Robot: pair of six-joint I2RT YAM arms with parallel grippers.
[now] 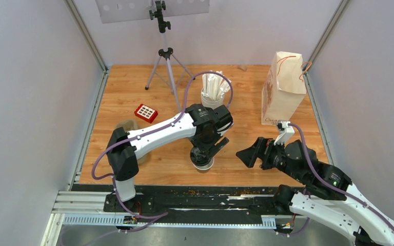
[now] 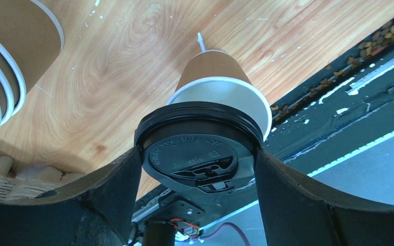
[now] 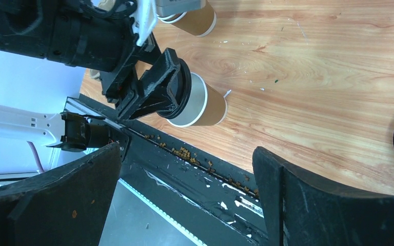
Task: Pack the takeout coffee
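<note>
**Left tool** (image 2: 199,165) — clamped on a black lid (image 2: 195,148), one finger on either side of the rim. Just past its fingertips a brown paper cup (image 2: 213,69) stands upright on the worktop (image 1: 133,87). The lid is over the cup's mouth but off to one side, with white rim showing, and is not pressed home.

**Right tool** (image 3: 184,154) — spread wide and holding nothing. It hangs to the right of the left tool and points toward the cup.

**Paper bag** (image 1: 283,89) — upright, beyond the right tool. Its contents are not visible.

**Status:** capping is under way. By my reading, what is left is to seat the lid and lift the cup into the bag. No cup is visibly packed.
</note>
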